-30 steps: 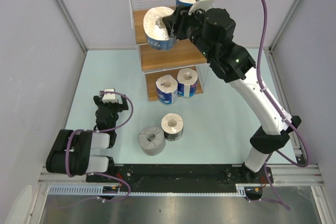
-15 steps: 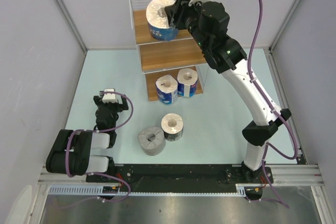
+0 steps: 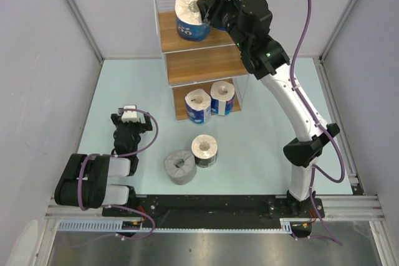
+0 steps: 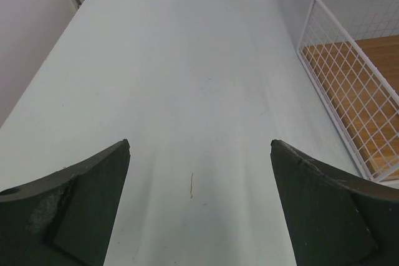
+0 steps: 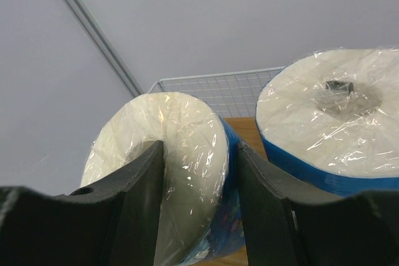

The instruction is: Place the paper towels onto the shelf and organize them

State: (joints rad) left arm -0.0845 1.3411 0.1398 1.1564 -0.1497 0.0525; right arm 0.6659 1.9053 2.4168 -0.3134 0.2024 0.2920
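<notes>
Across the whole overhead view spreads the pale blue table (image 3: 268,129), easily the biggest thing going. At its far edge stands the shelf (image 3: 199,66), three brown boards in a thin white wire frame. Next in size is the right arm (image 3: 293,104), stretched from its base all the way up to the top tier. The left arm (image 3: 93,182) sits folded near its own base, well apart from the shelf.

Now the paper towels. Over the left part of the top board is a blue-wrapped roll (image 3: 192,14), tipped a bit in the wrist view, and honestly I can't tell if it's resting on the wood. Just beside it on the same tier stands a second blue roll (image 5: 330,123), flat end up. The bottom tier has a left blue roll (image 3: 198,105) and a right blue roll (image 3: 222,98), side by side and touching. On the table in front of the shelf, the dark-wrapped roll (image 3: 204,150) and the grey roll (image 3: 180,166) sit right against each other.

Smallest bits: the right gripper (image 3: 207,12) is pinching that tipped blue-wrapped roll, one black finger in the roll's core and the other outside. The left gripper (image 4: 199,147) is spread wide, table surface showing between its tips.
</notes>
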